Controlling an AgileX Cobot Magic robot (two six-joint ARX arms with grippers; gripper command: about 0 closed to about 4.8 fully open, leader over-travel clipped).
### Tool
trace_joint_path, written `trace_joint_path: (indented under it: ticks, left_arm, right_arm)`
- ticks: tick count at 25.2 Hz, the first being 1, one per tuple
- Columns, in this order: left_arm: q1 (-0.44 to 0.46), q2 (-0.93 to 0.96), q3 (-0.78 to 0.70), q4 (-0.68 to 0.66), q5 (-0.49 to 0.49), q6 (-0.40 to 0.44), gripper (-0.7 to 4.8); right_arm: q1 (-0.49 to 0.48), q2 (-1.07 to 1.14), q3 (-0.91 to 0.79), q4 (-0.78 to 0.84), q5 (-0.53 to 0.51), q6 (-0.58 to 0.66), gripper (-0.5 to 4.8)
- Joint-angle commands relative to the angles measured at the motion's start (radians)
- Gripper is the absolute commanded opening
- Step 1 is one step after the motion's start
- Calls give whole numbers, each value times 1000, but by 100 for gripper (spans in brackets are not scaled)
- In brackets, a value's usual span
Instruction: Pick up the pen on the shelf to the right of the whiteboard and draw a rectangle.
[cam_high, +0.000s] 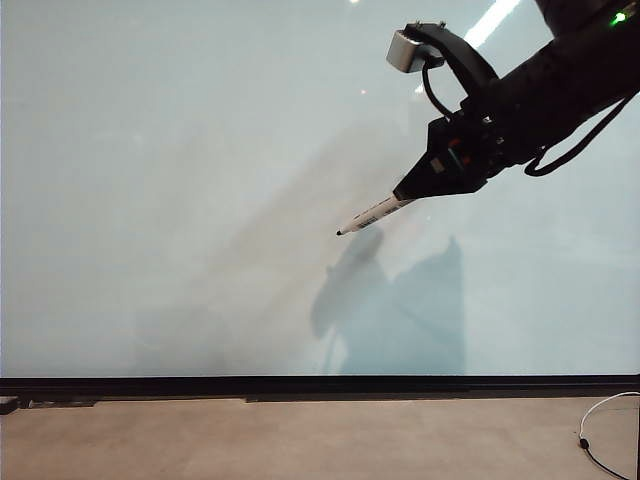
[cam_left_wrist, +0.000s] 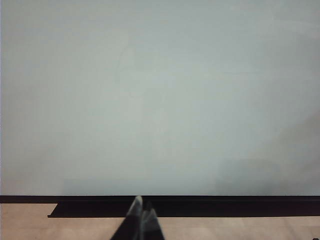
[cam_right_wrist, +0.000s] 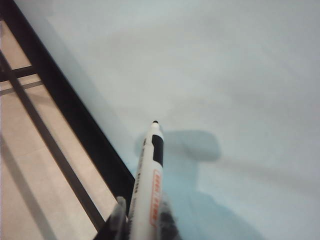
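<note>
Jaws clamped on the pen (cam_high: 377, 213), the right gripper (cam_high: 415, 187) hung before the whiteboard (cam_high: 180, 180), the pen's black tip angled down-left, just off the blank surface. The left gripper (cam_left_wrist: 142, 215) sat shut, low near the board's bottom edge.

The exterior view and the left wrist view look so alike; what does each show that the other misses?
Only the exterior view shows the right end effector up in front of the board, shut on the pen, whose tip points down and left, with its shadow on the board and a white cable at the lower right. Only the left wrist view shows the left end effector, shut, low by the board's bottom edge. Both share the whiteboard, with no rectangle drawn yet.
</note>
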Motion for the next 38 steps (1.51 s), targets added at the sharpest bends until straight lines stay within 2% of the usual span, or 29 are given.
trace_joint_path:
  ticks: [1, 18, 38]
  left_arm:
    - [0, 0, 3, 6, 4, 5, -4]
    - [0, 0, 3, 6, 4, 5, -5]
    - [0, 0, 3, 6, 4, 5, -4]
  right_arm:
    - [11, 29, 32, 29, 13, -4, -5]
    - [11, 53, 59, 77, 62, 1, -5]
    - [11, 20, 64, 93, 68, 5, -5]
